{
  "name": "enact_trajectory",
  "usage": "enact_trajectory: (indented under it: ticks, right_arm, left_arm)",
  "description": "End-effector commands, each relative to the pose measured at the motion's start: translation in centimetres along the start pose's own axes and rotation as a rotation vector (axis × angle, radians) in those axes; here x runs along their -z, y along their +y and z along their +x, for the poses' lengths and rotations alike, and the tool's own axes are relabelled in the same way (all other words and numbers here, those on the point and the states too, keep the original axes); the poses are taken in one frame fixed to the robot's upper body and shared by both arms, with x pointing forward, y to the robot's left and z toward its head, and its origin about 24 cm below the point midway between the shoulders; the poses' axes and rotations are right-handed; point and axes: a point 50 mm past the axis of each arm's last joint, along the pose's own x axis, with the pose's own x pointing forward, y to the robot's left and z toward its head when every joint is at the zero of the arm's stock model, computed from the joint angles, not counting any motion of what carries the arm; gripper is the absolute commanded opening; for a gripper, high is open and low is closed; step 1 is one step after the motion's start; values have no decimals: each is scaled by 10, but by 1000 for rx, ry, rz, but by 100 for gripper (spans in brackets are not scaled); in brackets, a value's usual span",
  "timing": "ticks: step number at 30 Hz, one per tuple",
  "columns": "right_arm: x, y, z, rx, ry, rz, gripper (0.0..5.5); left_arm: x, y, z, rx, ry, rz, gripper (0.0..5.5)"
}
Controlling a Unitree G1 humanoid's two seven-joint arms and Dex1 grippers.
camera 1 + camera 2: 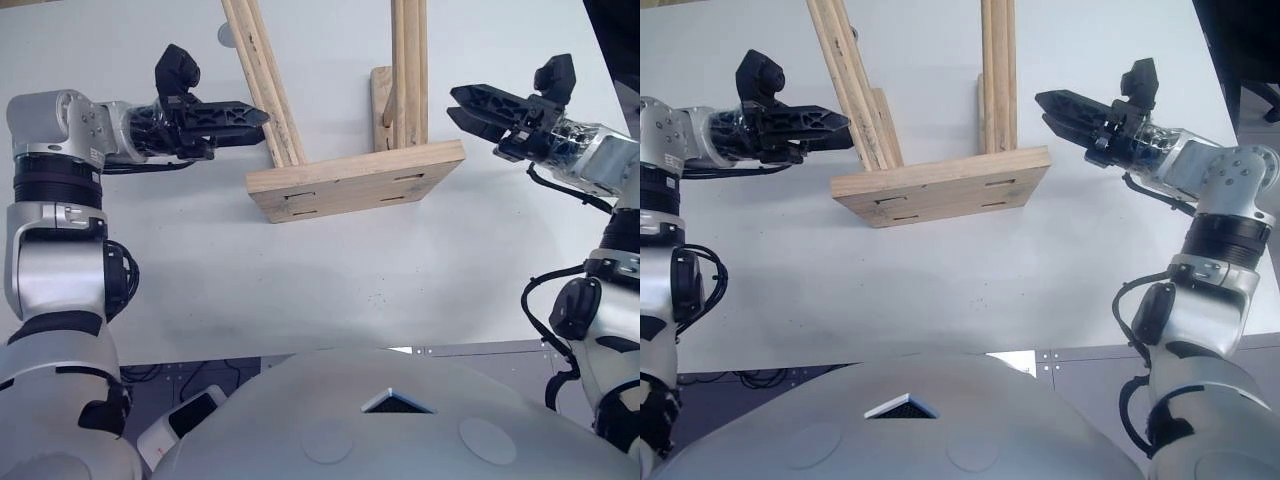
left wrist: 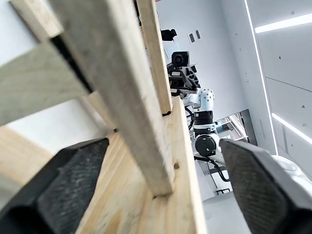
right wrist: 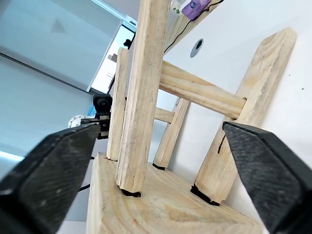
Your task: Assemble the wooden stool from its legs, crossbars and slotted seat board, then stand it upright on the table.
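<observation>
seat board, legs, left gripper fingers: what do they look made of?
Seat board: pale wood, looks unvarnished; curved grain lines show on its face, no gloss. Legs: same light wood, lengthwise grain streaks. Fingers of the left gripper: matte black, finely textured; likely plastic or rubber-faced, can't tell which.

White table (image 1: 300, 280), round grommet (image 3: 197, 47) in it

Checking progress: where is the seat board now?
In the eye views the seat board stands on edge mid-table, slightly nearer than the left gripper and right gripper.
</observation>
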Motion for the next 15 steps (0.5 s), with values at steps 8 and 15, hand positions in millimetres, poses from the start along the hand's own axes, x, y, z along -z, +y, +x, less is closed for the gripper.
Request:
enact_trajectory:
  ticks: [8,15]
  right_arm:
    - [80,-22,-61,156,447,-776,540]
    - [70,-24,-31,109,412,-1059,540]
  left_arm:
    - [77,31,-44,-282,415,967,519]
    - [77,36,-27,-256,296,1042,519]
